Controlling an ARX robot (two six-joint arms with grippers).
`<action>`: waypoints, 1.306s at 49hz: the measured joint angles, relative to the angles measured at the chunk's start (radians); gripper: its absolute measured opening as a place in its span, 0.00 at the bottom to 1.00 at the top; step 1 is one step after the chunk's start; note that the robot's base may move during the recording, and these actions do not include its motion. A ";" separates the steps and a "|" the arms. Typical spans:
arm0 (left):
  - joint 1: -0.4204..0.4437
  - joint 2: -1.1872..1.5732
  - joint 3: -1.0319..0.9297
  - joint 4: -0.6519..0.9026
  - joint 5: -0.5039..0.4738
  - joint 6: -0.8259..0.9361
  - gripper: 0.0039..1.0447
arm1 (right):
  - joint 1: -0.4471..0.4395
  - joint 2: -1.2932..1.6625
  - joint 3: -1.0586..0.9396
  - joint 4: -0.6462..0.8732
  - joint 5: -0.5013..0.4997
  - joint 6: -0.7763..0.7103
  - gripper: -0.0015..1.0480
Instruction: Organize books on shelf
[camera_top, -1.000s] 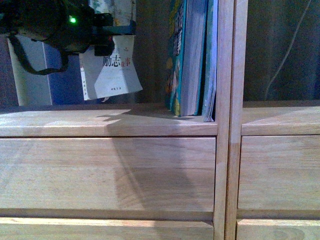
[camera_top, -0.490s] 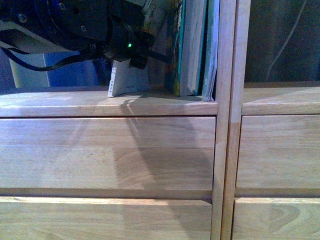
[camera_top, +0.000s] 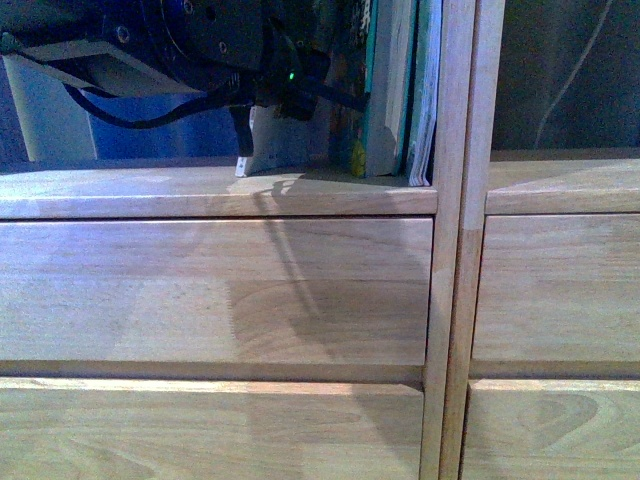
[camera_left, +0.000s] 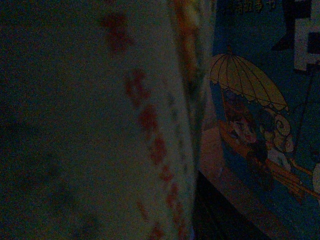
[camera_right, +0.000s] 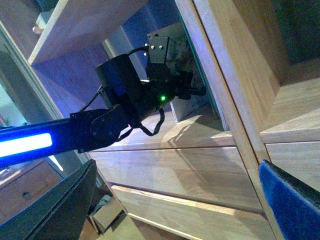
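Observation:
My left gripper (camera_top: 300, 100) is shut on the white-and-red-edged paperback (camera_top: 262, 150). The paperback stands with its lower edge on the shelf board (camera_top: 150, 190), just left of the teal paperback (camera_top: 352, 110). The thin pale bluish book (camera_top: 426, 100) stands right of the teal one, against the divider (camera_top: 455, 250). In the left wrist view the paperback (camera_left: 100, 125) fills the left and the teal book's cartoon cover (camera_left: 260, 100) is close beside it; one dark jaw shows at the bottom, right of the paperback. My right gripper (camera_right: 172, 210) is open and empty in front of the drawer fronts (camera_right: 175, 170).
The left arm (camera_right: 130, 95) reaches into the cubby from the left. Below the shelf board are two plain drawer fronts (camera_top: 220, 290). Right of the divider is another cubby (camera_top: 560, 90) with a dark back. A blue and white panel (camera_top: 60, 120) shows behind the cubby.
The left arm has carried the paperback right and down, from hanging above the board to standing on it near the teal book. The shelf sits higher in the front view.

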 joint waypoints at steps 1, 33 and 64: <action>-0.002 0.000 0.000 0.000 -0.002 0.000 0.17 | 0.000 0.000 0.000 0.000 0.000 0.000 0.93; -0.068 0.000 0.003 0.002 -0.118 0.089 0.43 | 0.000 0.000 0.000 0.000 0.000 0.000 0.93; -0.101 -0.369 -0.513 0.165 -0.060 0.061 0.93 | 0.000 0.000 0.000 0.000 0.000 0.000 0.93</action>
